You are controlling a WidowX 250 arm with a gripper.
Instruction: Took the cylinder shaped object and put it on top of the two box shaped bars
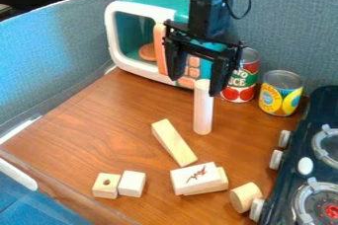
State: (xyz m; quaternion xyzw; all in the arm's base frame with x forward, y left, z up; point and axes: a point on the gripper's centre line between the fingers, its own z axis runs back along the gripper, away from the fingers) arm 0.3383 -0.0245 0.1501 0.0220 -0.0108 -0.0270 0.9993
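Short cylinder (245,197): pale wood, lying on its side on the wooden surface (99,125), just beside a knob of the stove.
Stove (283,173): dark, along the right side, with white knobs on its near front and ringed burners on top.
Small blocks: a pale wooden block with a hole (106,186) and a whiter block (132,183), side by side at the left.
Stacked bars: a whitish upper bar (190,182) with dark red marks, lying across a wooden lower bar (220,185) that shows along its right and near edges.
Long bar (173,141): pale wood, lying at a slant beyond the stacked bars and apart from them.
White cylinder (203,113): tall and slim, upright on the surface beyond the long bar, under the gripper (194,87).
Jaws: spread wider than the white cylinder, on either side of its top; contact with it I cannot tell.
Cans: a yellow and blue can (281,94) at the right, a red and green can (242,77) beside it, partly behind the gripper.
Toy microwave (119,51): teal and white, at the back, with orange buttons.
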